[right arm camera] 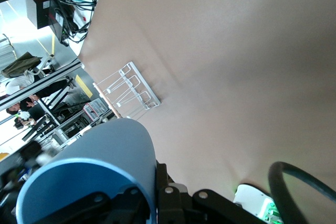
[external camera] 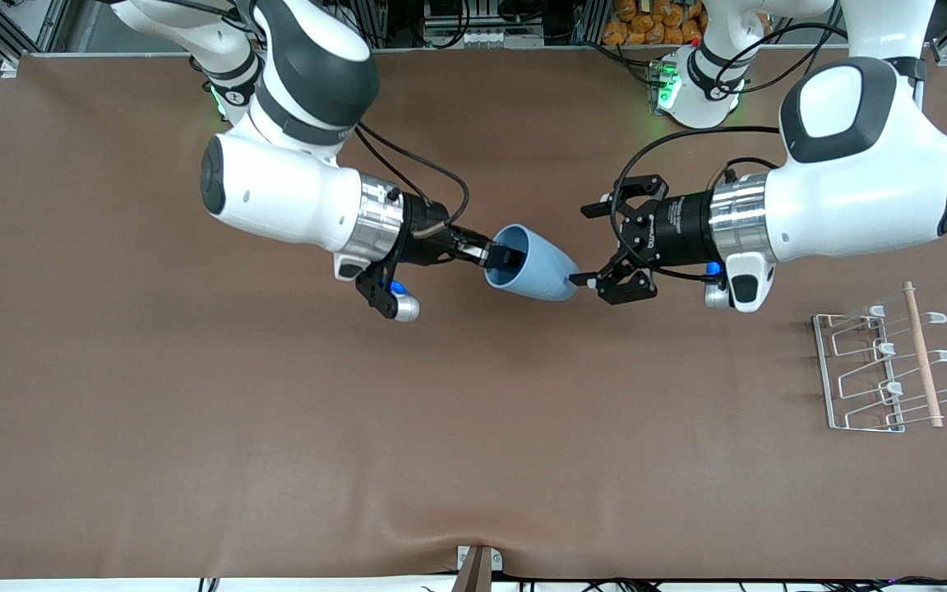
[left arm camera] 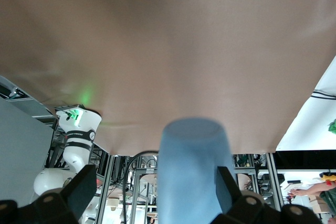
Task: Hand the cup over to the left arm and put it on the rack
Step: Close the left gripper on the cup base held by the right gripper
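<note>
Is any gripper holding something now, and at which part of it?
The right gripper holds the cup by its rim, one finger inside. The left gripper is open around its base, gripping nothing.

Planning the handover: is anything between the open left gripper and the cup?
Nothing visible. The left gripper is open around the base of the cup, which the right gripper holds by the rim.

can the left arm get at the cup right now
Probably yes: the left pincer is open with the cup's base between its fingers, nothing in between. The right pincer holds only the rim end.
</note>
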